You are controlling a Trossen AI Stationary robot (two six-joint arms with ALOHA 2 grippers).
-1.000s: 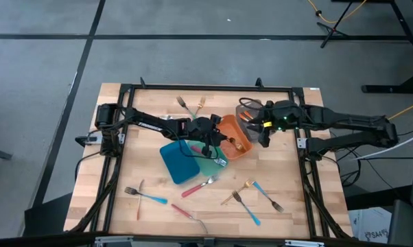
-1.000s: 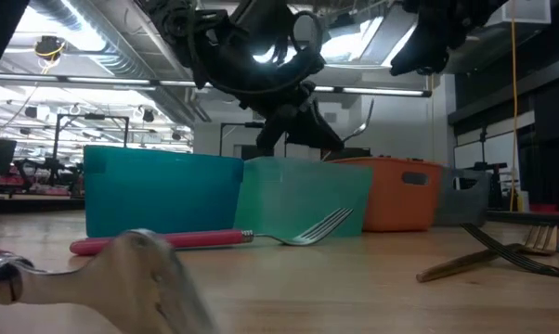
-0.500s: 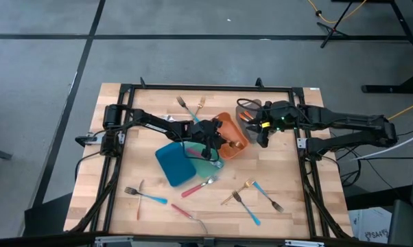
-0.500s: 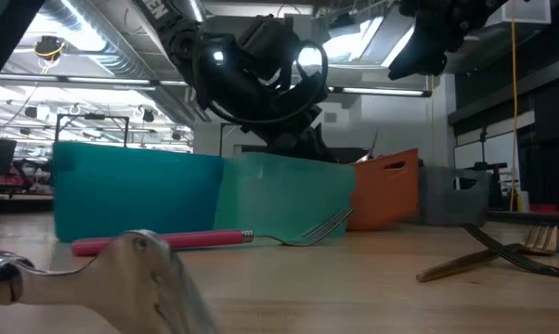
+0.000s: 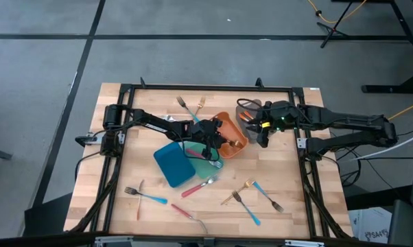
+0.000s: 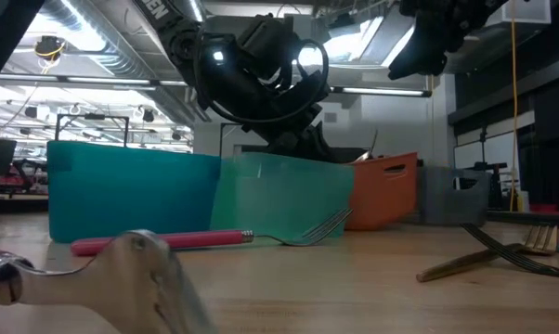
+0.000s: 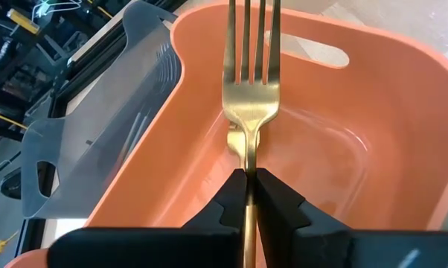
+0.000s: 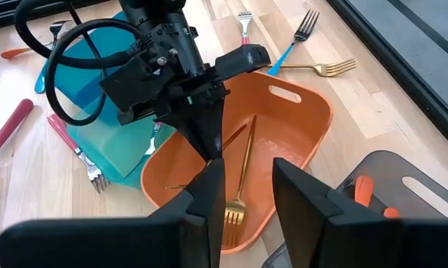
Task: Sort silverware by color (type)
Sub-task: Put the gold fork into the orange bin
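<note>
I work in a lab or industrial workshop hall. My wooden bench (image 5: 151, 213) stands on a grey concrete floor (image 5: 35, 82) marked with dark lines, framed by black rails (image 5: 206, 88). Yellow cables (image 5: 340, 10) trail past a stand's legs. Beyond the table I see exposed silver ducting (image 6: 94, 46), long ceiling strip lights (image 6: 75, 83) and distant cluttered equipment benches (image 6: 19, 176).
</note>
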